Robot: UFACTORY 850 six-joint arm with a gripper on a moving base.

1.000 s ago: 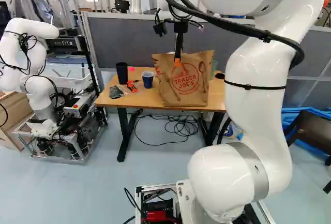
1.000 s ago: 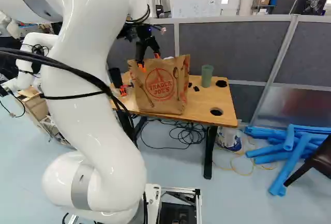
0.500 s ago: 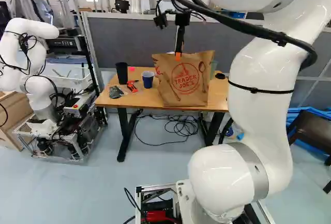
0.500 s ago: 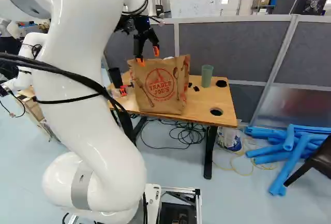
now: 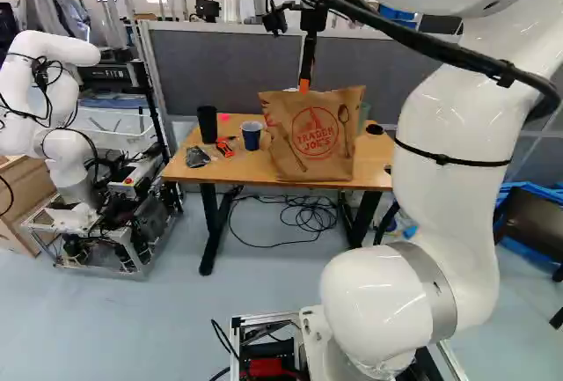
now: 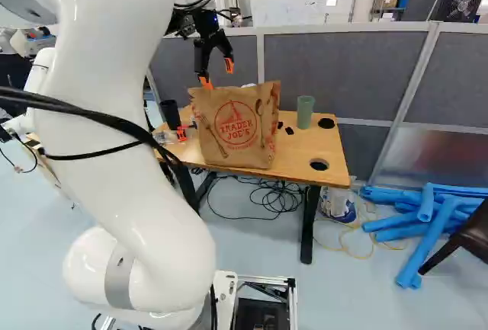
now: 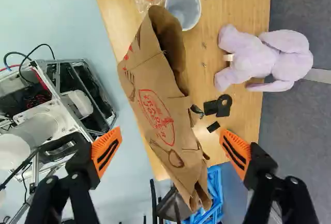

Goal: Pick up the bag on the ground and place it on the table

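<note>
The gripper (image 6: 217, 72) hangs above the paper bag's top edge in the right base view. Its fingers are spread wide with nothing held, as the wrist view shows of the gripper (image 7: 170, 151). The brown bag (image 6: 235, 128) with red print stands upright on the wooden table (image 6: 309, 151), near its front edge. Seen from the wrist, the bag (image 7: 163, 110) lies below and ahead of the gap between the fingers, touching neither of them. Its mouth is partly folded over.
A blue cup (image 5: 252, 135), a black cup (image 5: 207, 124) and a green cup (image 6: 305, 111) share the table with a lilac plush toy (image 7: 266, 61) and small black parts. Another robot (image 5: 62, 126) stands at the left. A grey partition (image 6: 343, 71) rises behind.
My arm has drawn the gripper upward, off the bag's top edge. The bag stays where it was on the table, and the base has not moved.
</note>
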